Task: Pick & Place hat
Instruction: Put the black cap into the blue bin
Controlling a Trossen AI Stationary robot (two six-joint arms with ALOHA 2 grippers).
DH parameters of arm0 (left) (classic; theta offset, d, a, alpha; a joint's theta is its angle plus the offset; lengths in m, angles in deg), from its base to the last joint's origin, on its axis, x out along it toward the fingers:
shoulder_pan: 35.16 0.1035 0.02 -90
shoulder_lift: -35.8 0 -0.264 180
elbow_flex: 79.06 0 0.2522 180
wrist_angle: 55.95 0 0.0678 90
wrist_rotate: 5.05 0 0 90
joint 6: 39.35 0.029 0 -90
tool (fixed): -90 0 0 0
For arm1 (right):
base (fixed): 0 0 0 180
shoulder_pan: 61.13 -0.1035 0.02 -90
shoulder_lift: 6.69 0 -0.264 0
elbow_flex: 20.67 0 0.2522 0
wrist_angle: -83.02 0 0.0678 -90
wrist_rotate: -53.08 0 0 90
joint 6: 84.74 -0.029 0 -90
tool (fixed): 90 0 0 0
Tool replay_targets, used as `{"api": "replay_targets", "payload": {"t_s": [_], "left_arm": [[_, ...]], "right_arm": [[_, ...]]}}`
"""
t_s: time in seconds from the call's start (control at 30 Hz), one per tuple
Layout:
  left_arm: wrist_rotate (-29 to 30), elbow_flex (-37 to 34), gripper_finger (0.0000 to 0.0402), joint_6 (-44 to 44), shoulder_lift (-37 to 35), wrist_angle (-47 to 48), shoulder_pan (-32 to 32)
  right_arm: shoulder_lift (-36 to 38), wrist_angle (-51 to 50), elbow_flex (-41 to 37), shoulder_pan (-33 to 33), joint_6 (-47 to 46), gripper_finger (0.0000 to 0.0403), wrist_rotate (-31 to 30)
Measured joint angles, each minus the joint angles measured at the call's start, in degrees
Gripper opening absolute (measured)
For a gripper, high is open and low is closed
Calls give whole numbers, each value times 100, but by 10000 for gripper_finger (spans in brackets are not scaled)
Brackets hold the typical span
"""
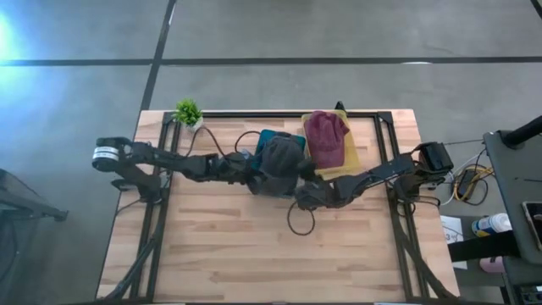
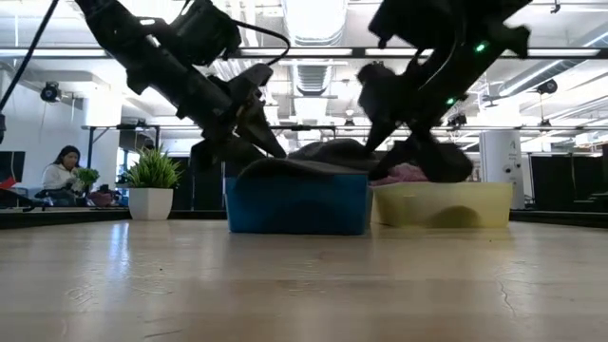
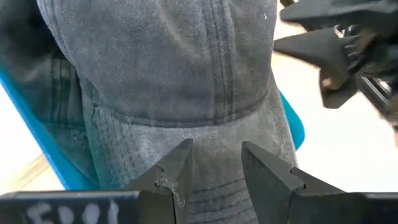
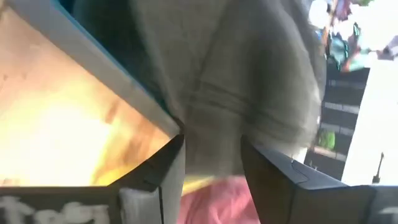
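Grey hat [image 1: 282, 158]: lying draped over the blue bin [image 2: 296, 204], crown up, brim spilling over the bin's rim; in the low view it is sitting as a low dark mound above the bin's top edge.
Blue bin: standing at the table's [image 1: 237, 246] far middle, touching or just beside the yellow bin [image 2: 445, 205] on its right.
Maroon hat [image 1: 326, 138]: resting on the yellow bin, apart from both grippers.
Left gripper [image 3: 214, 163]: reaching in from the left over the blue bin; fingers standing apart over the grey hat's brim, with fabric showing in the gap, not pinching it.
Right gripper [image 4: 211, 158]: reaching in from the right at the grey hat's near right edge; fingers standing apart, grey fabric showing between them, no clamp visible.
Potted plant [image 1: 188, 112]: standing at the table's far left corner, well apart from the bins.
Background: a person [image 2: 61, 173] sitting in the room at far left in the low view.
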Motion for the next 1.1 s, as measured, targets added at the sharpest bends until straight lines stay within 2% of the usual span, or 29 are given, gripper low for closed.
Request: {"api": "replay_targets", "payload": {"t_s": [0.17,0.23,0.3,0.4,0.47,0.53,0.63,0.7,0.9,1.1], "left_arm": [[79,107,138,6,225,-29,0],[135,135,138,6,251,-8,0],[277,149,138,7,257,3,-4],[704,149,138,64,222,64,0],[955,148,138,72,183,110,4],[1212,189,138,141,99,156,-3],[1544,282,138,404,-94,314,-39],[1601,350,138,510,-197,517,-42],[1178,411,138,509,-363,884,-80],[1170,391,138,495,-316,1306,-237]], "right_arm": [[419,-738,202,-134,-864,148,-311],[650,-1082,359,-135,-1775,147,-254],[905,-1684,634,-41,-3502,142,387],[1101,-2146,849,410,-6322,134,1887],[1103,-2259,841,703,-7612,129,2492],[1101,-2163,806,937,-8334,127,2915],[962,-2034,733,1145,-9092,130,3461],[850,-1998,698,1186,-9350,133,3565],[735,-1662,723,1261,-9205,134,3542],[315,-1619,825,1590,-8710,122,3347]]}}
